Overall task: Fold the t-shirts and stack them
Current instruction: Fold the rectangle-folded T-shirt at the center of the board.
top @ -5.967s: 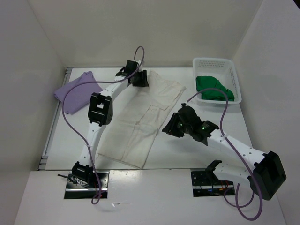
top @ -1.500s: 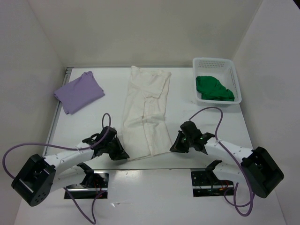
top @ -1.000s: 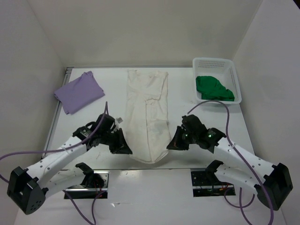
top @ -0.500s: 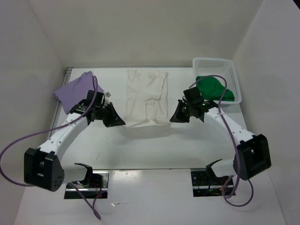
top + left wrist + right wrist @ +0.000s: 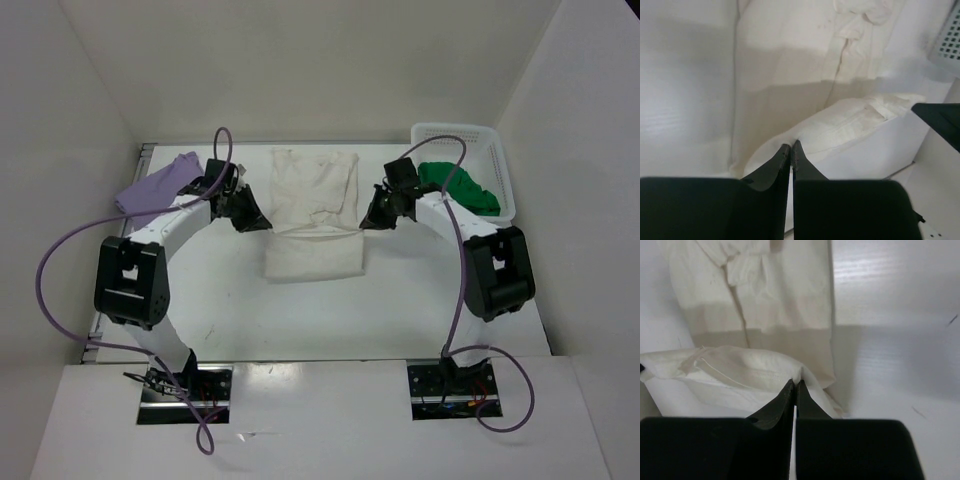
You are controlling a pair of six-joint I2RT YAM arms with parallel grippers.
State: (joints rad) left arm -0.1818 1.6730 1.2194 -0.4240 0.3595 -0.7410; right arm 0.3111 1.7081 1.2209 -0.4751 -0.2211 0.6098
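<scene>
White shirt [image 5: 312, 200] carried rearward; basket [image 5: 456, 130] holds green shirt [image 5: 462, 188].

Left arm [image 5: 175, 212] and right arm [image 5: 445, 212] reach far forward, left fingers [image 5: 775, 170] and right fingers [image 5: 780, 402] pinched tight.

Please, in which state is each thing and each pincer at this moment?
white t-shirt: doubled over, edge held at both sides
lavender t-shirt: lying on table, not held
basket: upright
green t-shirt: crumpled in basket
left pincer: shut on white t-shirt
right pincer: shut on white t-shirt
</scene>
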